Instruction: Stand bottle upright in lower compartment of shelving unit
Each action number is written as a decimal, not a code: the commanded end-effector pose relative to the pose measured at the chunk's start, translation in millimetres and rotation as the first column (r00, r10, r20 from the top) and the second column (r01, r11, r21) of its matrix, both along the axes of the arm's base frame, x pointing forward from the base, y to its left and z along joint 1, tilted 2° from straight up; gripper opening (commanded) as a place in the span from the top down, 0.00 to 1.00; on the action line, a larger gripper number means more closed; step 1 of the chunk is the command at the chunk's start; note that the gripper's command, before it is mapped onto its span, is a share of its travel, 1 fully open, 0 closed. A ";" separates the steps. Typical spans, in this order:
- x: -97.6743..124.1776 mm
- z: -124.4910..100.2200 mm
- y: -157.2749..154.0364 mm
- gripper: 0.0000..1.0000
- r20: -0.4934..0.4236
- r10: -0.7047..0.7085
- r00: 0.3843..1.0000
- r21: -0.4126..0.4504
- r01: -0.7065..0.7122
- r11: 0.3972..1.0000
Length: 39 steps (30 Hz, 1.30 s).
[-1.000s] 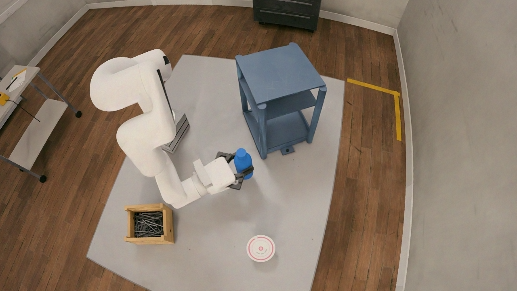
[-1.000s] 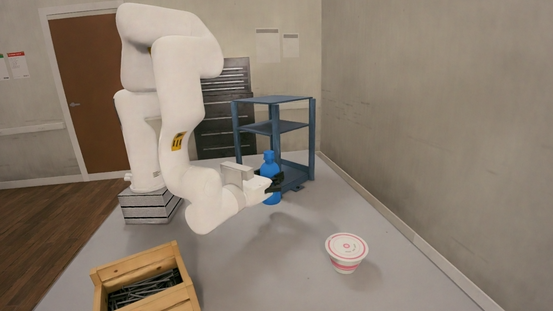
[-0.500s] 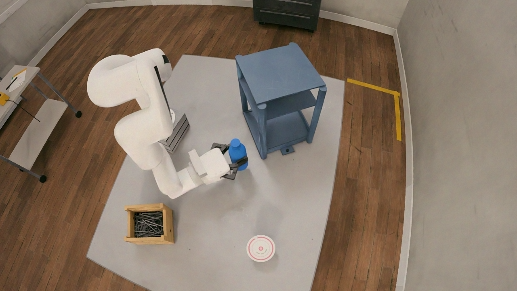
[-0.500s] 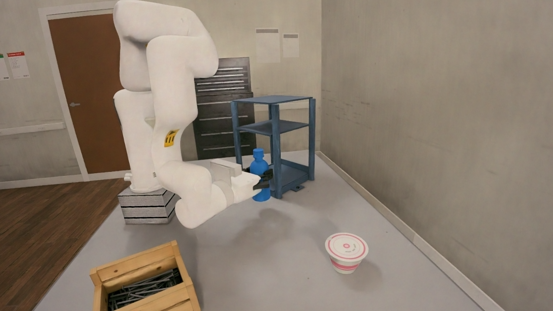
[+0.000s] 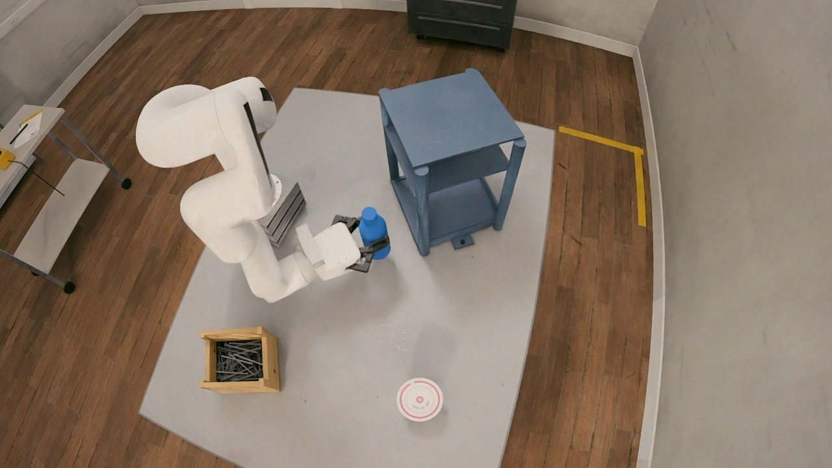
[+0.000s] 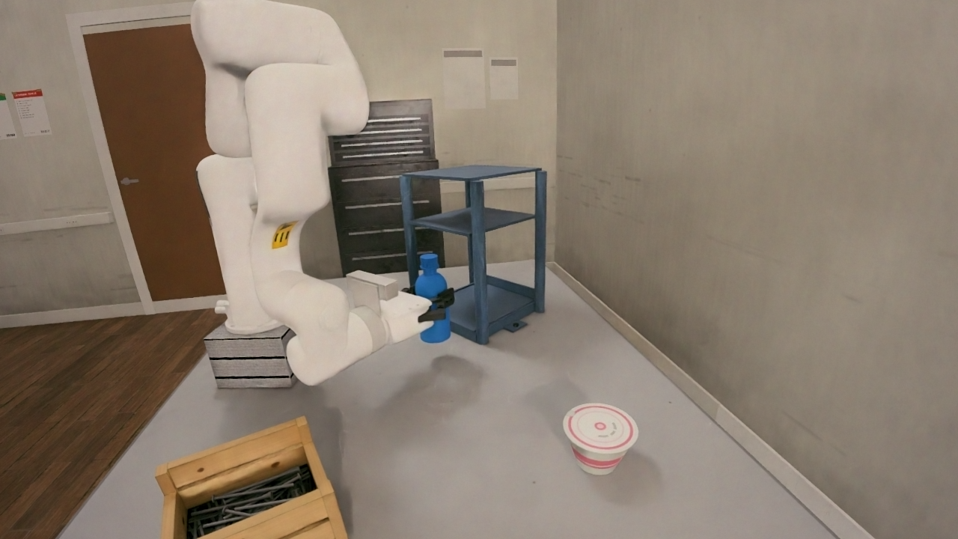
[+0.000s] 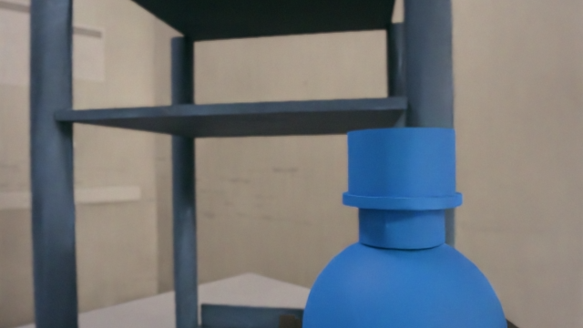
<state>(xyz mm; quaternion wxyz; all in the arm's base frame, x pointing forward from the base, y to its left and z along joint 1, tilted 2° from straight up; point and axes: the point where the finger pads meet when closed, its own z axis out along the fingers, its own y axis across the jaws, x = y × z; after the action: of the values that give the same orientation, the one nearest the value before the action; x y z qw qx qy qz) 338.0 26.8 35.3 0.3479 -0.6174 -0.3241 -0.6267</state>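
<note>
— Gripper clamped on the bottle?

— Yes, closed part-way around the body, black fingers on either side. Held upright, cap up, so no turning needed before setting down.

— Where exactly?

— Off the mat, just outside the shelf, near its front corner post. Not yet inside the lower compartment.

— Why carried so low?

— Probably to pass under the middle board and over the front lip. Seen from the wrist, cap sitting in front of the right post, so likely needs shifting toward the opening first, or risks knocking the post.

— Any writing?

— Nothing readable. Yellow sticker on the arm, marks too small. Red rings on the cup lid, tiny text illegible. Wall papers illegible. No label on the bottle.

— Anything else?

— Crate of nails, well apart.
</note>
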 end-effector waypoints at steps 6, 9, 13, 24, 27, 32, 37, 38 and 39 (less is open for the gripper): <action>-15.5 1.0 9.9 1.00 0.003 0.000 1.000 -0.002 0.000 1.000; -21.8 1.1 14.0 1.00 0.003 0.000 1.000 -0.002 0.000 1.000; -29.4 1.3 18.9 1.00 0.003 0.000 1.000 -0.002 0.000 1.000; -42.6 1.6 27.6 1.00 0.003 0.000 1.000 -0.002 0.000 1.000; -45.7 1.7 29.6 1.00 0.003 0.000 1.000 -0.002 0.000 1.000; -49.4 1.8 32.1 1.00 0.003 0.000 1.000 -0.002 0.000 1.000; -50.9 1.8 33.0 1.00 0.003 0.000 1.000 -0.002 0.000 1.000; -51.2 1.8 33.3 1.00 0.003 0.000 1.000 -0.002 0.000 1.000; -51.6 1.8 33.5 1.00 0.003 0.000 1.000 -0.002 0.000 1.000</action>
<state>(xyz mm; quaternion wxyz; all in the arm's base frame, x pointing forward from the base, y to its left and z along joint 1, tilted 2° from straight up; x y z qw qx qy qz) 287.1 59.8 36.7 0.3471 -0.6173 -0.3247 -0.6269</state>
